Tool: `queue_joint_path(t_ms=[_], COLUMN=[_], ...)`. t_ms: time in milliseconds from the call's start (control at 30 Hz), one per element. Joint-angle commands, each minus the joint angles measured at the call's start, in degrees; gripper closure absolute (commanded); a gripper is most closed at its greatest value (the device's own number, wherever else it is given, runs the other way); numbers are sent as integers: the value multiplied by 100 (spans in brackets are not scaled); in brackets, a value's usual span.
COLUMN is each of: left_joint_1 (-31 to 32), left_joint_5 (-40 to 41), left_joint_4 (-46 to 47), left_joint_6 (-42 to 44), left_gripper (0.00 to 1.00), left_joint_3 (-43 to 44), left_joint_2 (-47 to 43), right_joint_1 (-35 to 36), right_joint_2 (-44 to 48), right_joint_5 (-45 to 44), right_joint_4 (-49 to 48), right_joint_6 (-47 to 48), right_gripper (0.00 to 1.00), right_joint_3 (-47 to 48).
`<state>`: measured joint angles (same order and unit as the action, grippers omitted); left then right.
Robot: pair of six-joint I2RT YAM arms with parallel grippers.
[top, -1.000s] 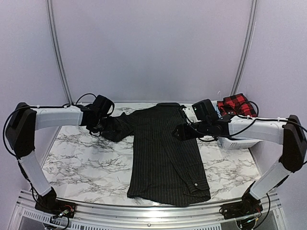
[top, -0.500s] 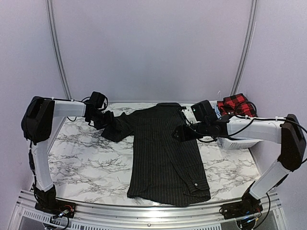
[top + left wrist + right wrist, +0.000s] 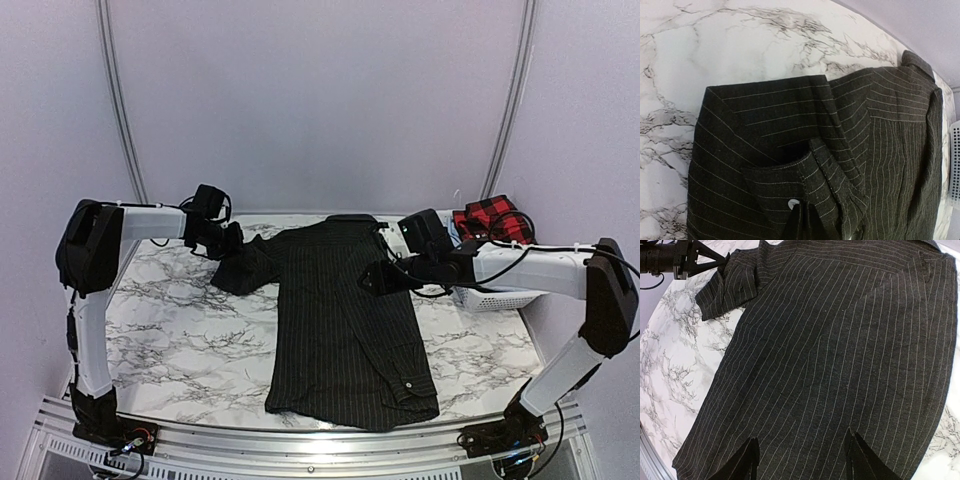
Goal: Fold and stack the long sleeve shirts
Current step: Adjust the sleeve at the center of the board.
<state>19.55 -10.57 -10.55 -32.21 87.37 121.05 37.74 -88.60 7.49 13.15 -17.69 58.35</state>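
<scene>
A black long sleeve shirt (image 3: 340,320) with thin pale pinstripes lies flat on the marble table, collar at the back. Its left sleeve is folded in at the back left. My left gripper (image 3: 230,243) sits on that sleeve; in the left wrist view its jaws (image 3: 805,216) are closed together on the cuff (image 3: 785,185) beside a white button (image 3: 793,203). My right gripper (image 3: 373,279) hovers over the shirt's right side, and its two fingers (image 3: 751,456) stand apart above the cloth (image 3: 840,340) with nothing between them. A red-and-black checked shirt (image 3: 490,217) lies in the basket.
A white lattice basket (image 3: 495,298) stands at the back right of the table, under the right forearm. Bare marble table (image 3: 170,330) shows left of the black shirt and at its front right. Curved walls close in the back.
The left arm lifted its elbow and shifted its gripper onto the folded sleeve, where its jaws have closed. The right arm and the shirt body have not moved.
</scene>
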Motion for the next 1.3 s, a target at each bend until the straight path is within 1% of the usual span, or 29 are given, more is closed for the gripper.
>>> queue_joint_path(t_ms=[0,167,333,533,600,700,767,867,933,1033,1167,1200,1267], left_joint_1=[32,274,578,791,832,917,976,1043,1061,1074,1231,1319,1544], left_joint_5=[-276,-368,-447,-668,-712,-770,-804,-895,-934,-1106,-934,-927,-838], left_joint_4=[119,201,219,226,224,228,228,224,207,215,405,472,558], left_joint_6=[138,488,702,662,629,581,566,597,651,687,704,677,605], left_gripper=[100,100,100,100,100,100,100,100,100,100,100,98,87], left_joint_3=[-164,-494,-796,-989,-1031,-1049,-1051,-1073,-1151,-1452,-2321,-2642,-3396], left_joint_2=[-230,-858,-1466,-1941,-2039,-2168,-2235,-2319,-2376,-2559,-3156,-3297,-3548], right_joint_1=[72,105,288,603,647,719,807,897,892,874,875,871,871], right_joint_2=[-42,-273,-642,-1310,-1548,-1768,-1896,-2111,-2183,-2136,-1802,-1728,-1594], right_joint_5=[132,375,520,332,456,788,840,874,749,453,167,140,106], right_joint_4=[-233,-734,-1573,-2212,-2447,-3089,-3478,-3779,-3770,-3483,-3342,-3203,-3076], right_joint_6=[161,468,801,1311,1271,1019,925,841,699,634,637,621,598], right_gripper=[46,45,35,26,24,22,21,20,20,21,22,22,23], right_joint_3=[251,445,695,1196,1366,1396,1390,1458,1540,1608,1299,1223,1060])
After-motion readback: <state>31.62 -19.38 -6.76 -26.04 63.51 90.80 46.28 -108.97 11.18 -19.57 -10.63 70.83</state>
